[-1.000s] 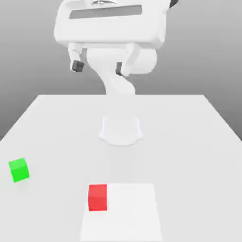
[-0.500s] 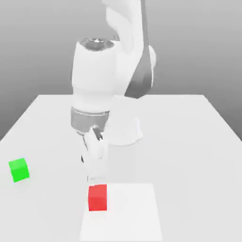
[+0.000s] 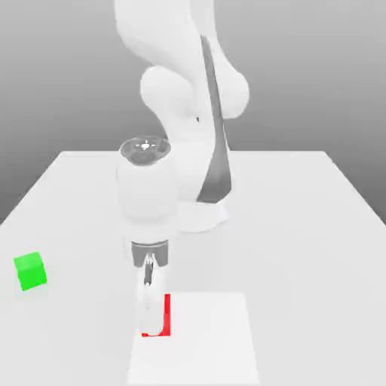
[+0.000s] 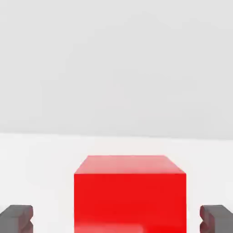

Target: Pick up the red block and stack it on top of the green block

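Gripper spread wide around the red block (not touching), green block well apart

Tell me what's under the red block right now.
The red block sits on a paler square patch of the white table. The open claw straddles it and hides most of it in the exterior view.
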Controlling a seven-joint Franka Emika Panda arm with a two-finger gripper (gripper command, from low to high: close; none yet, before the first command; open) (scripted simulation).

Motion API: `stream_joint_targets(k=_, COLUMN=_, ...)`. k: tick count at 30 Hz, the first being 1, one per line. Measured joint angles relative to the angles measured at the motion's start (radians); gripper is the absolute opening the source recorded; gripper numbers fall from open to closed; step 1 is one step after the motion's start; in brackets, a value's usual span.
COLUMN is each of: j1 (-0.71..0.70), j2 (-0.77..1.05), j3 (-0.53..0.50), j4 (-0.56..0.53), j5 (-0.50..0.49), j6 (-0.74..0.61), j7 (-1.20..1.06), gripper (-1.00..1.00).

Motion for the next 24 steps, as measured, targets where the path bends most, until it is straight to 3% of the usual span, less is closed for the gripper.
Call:
stream_joint_targets(k=7, j1=0.001, j2=0.001, j3=-0.001, j4=0.0, j5=0.0, j6=0.003, j7=0.0, gripper=-1.0)
stream_joint_targets(k=19, j1=-0.061, j2=-0.226, j3=0.11, j4=-0.037, j5=0.212, j6=-0.18, j7=-0.156, gripper=-1.0)
stream_joint_targets(k=24, j1=-0.261, j2=-0.254, j3=0.007, j4=-0.012, j5=0.216, j6=-0.239, j7=-0.102, gripper=-1.0)
